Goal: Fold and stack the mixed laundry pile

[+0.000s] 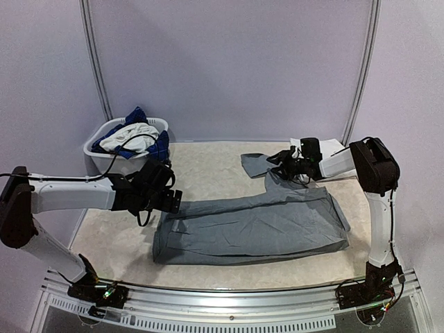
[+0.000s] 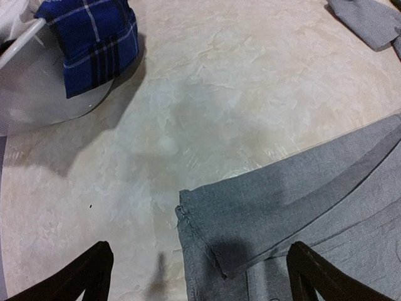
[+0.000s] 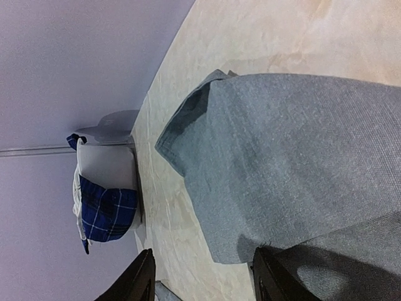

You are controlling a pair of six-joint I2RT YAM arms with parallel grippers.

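The grey T-shirt (image 1: 253,225) is soft and light; take it at the hem corner. Left gripper (image 2: 199,251) stands wide, right gripper (image 3: 203,254) half open.

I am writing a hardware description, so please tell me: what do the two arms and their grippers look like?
The left arm and right arm have white tubular links and bulky black joint housings. A thin black cable loops beside the left one. The left gripper and right gripper are black, each with two flat fingers. I can read no markings.
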